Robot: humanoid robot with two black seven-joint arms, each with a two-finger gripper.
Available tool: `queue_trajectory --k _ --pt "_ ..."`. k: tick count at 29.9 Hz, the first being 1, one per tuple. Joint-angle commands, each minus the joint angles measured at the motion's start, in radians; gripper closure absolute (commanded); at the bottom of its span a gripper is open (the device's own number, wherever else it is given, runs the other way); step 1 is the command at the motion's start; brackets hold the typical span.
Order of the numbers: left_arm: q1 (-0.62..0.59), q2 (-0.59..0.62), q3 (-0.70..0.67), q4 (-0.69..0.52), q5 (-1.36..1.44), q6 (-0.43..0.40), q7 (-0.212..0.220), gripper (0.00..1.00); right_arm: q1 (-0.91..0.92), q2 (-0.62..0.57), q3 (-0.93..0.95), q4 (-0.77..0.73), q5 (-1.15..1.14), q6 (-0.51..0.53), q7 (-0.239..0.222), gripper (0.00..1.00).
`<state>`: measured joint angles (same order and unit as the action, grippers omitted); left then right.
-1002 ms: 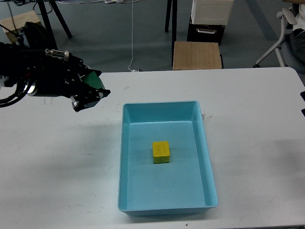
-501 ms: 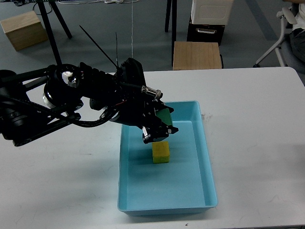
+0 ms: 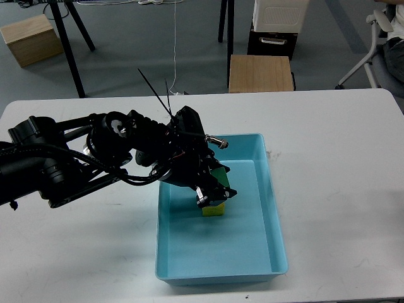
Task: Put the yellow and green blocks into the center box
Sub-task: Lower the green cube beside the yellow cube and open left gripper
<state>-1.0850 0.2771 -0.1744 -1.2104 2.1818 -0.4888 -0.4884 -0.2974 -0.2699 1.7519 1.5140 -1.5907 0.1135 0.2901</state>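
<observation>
Item: I am holding my left gripper (image 3: 216, 192) clamped on the green block (image 3: 218, 178) inside the blue box (image 3: 271, 189), above the yellow block (image 3: 214, 209) on its floor.

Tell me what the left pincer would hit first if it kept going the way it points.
Likely the yellow block right beneath the left pincer, which holds the green block inside the blue box; depth is unclear.

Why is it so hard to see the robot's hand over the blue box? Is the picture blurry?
The head view is sharp, not blurry. The left gripper is black and seen against its own black arm, so its fingers blend together. It also hides most of the green block and the top of the yellow block. The blue box has soft, even light and no glare.
</observation>
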Motion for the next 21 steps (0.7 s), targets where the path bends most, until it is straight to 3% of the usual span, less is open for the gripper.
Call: queue_trajectory --k 1,4,11,21 --pt "0.026 -0.001 -0.004 0.002 0.0 0.0 0.0 0.55 0.001 0.0 -0.002 0.002 0.0 0.0 0.0 0.03" --pt "0.031 -0.004 -0.004 0.002 0.0 0.0 0.0 0.53 0.001 0.0 0.0 0.002 0.0 -0.001 0.0 0.03" --pt "0.031 -0.029 -0.013 0.019 0.0 0.0 0.0 0.3 0.001 0.0 0.0 0.002 0.0 -0.001 0.0 0.03" --pt "0.031 -0.029 -0.053 0.028 0.0 0.0 0.0 0.09 0.001 0.0 0.0 0.003 0.0 -0.001 0.0 0.03"
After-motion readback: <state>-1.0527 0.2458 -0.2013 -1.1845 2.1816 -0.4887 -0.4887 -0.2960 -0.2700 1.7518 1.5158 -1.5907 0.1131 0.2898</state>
